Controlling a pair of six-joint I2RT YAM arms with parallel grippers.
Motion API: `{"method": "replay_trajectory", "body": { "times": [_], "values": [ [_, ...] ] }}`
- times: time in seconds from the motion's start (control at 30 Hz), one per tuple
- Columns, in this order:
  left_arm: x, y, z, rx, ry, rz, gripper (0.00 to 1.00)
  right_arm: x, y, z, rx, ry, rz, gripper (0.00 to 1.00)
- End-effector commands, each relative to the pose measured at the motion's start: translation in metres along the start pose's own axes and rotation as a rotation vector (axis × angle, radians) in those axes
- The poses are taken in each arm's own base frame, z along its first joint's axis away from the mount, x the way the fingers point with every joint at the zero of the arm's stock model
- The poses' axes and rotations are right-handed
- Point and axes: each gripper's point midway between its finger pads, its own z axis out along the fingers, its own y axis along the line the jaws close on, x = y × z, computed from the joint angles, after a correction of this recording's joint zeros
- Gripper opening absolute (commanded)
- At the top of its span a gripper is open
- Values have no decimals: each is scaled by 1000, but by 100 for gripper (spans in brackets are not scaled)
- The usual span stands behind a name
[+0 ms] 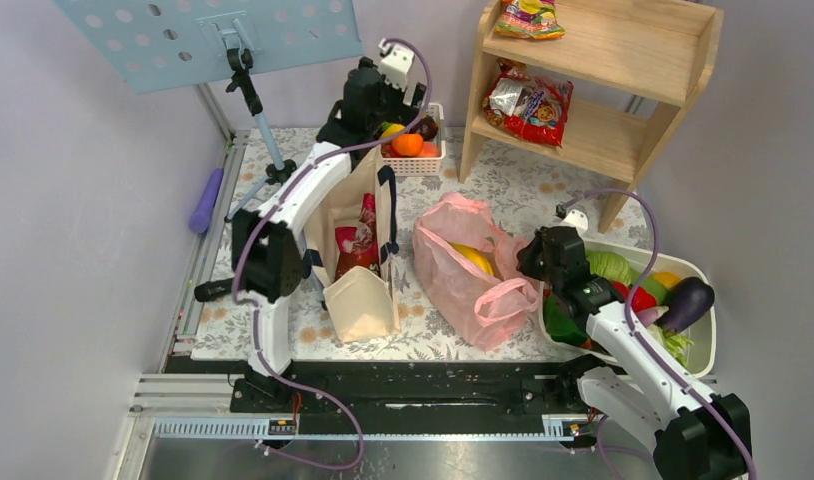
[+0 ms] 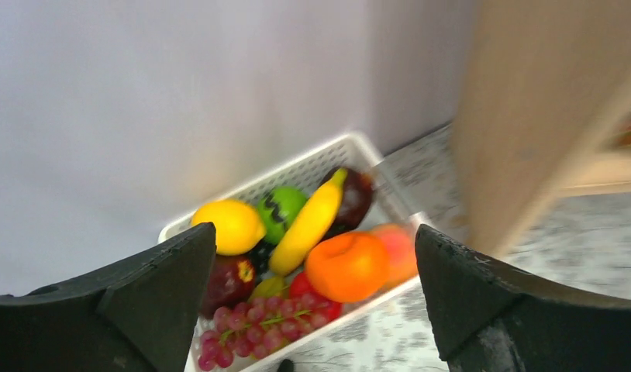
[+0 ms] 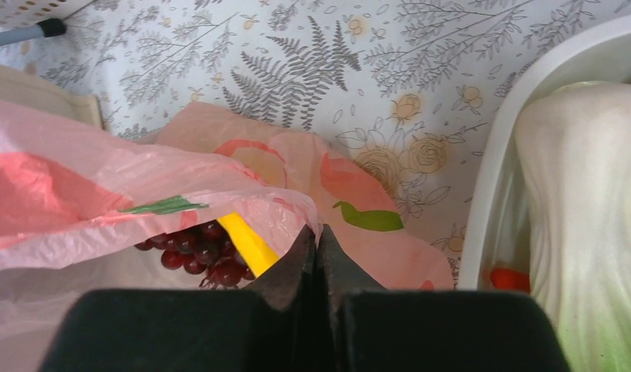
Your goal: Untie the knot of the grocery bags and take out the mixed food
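Your left tool [image 2: 315, 256] hangs with its fingers wide apart and nothing between them. Directly under it sits a white basket [image 2: 312, 164] at the far side of the bench [image 1: 543, 195], next to the leg of the wooden shelf [image 1: 623, 110]. The basket holds a lemon [image 2: 229, 225], a banana [image 2: 308, 225], an orange [image 2: 346, 266] and a bunch of red grapes [image 2: 246, 329].

Your right tool [image 3: 318, 236] has its fingers pressed together. The tip sits right at the edge of the pink bag [image 1: 458, 275] – whether a fold of film is pinched there, you cannot tell from the wrist view. Just beyond the tip, through the open mouth, you see a second banana [image 3: 249, 242] and dark grapes [image 3: 196, 249] inside the bag.

From above, the pink bag lies mid-bench with its mouth gaping towards the far side and one handle loop [image 1: 508, 300] slack beside the right tool. To its left stands the canvas tote [image 1: 363, 300] with a red packet [image 1: 361, 240] inside – to its right, a white tub [image 1: 708, 340] holds a cabbage [image 1: 611, 266] and an eggplant [image 1: 688, 303]. Snack packets [image 1: 528, 105] rest on the shelf.
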Motion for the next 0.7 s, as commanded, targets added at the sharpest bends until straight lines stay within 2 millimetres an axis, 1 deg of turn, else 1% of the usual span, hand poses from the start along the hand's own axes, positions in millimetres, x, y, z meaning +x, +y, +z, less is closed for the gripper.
{"method": "replay_trajectory", "body": {
  "times": [0.0,0.03,0.07,0.13,0.2,0.27,0.3,0.33,0.43,0.47,0.53,0.6,0.67],
  "values": [
    [-114,-42,-87,234,-211,-139,99,-26,25,-15,-105,-52,-14,0],
    [-119,-54,-101,282,-207,-152,99,-28,28,-17,-115,-54,-21,2],
    [-123,-67,-115,337,-200,-164,99,-32,31,-20,-128,-57,-28,8],
    [-129,-87,-145,441,-190,-176,99,-37,36,-27,-150,-59,-41,24],
    [-131,-109,-176,566,-178,-220,99,-41,43,-35,-178,-55,-57,43],
    [-125,-130,-203,690,-148,-236,99,-43,47,-44,-202,-41,-73,65],
    [-121,-136,-214,712,-125,-244,99,-43,49,-48,-212,-36,-80,75],
    [-113,-140,-220,717,-96,-247,99,-43,50,-52,-221,-30,-85,81],
    [-86,-149,-238,717,-18,-236,99,-42,51,-63,-244,-26,-92,92],
    [-80,-149,-241,712,-3,-236,99,-41,51,-66,-245,-24,-92,93],
    [-71,-152,-247,707,26,-239,99,-37,54,-73,-277,-7,-93,95],
    [-65,-155,-253,714,41,-244,99,-34,56,-79,-299,3,-89,99],
    [-63,-165,-262,758,52,-249,99,-31,56,-84,-313,12,-88,100]
  ]
}}
